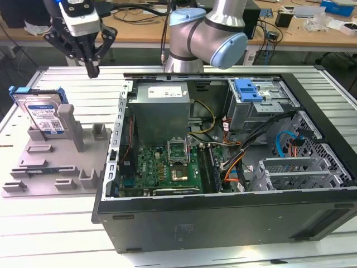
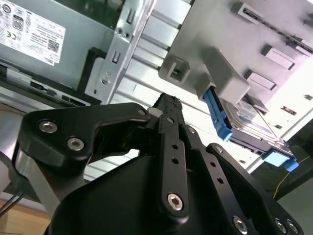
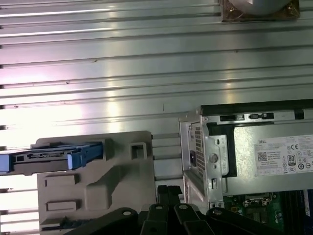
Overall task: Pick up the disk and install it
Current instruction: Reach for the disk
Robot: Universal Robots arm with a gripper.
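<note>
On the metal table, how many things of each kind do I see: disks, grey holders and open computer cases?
disk: 1
grey holder: 1
computer case: 1
Total: 3

- The table carries a holder near its edge on the exterior view's left. An open computer case sits just beside the holder, on the exterior view's right.
- The disk stands in the holder's far corner, the one away from the case. It looks tilted back, but that is hard to tell.
- The gripper hangs above the table's far part, behind the holder and apart from the disk.
- Inside the case, the power box sits in the far corner nearest the holder. The board lies in front of it.
- The drive cage sits along the case's far wall, on the exterior view's right of the power box.
</note>
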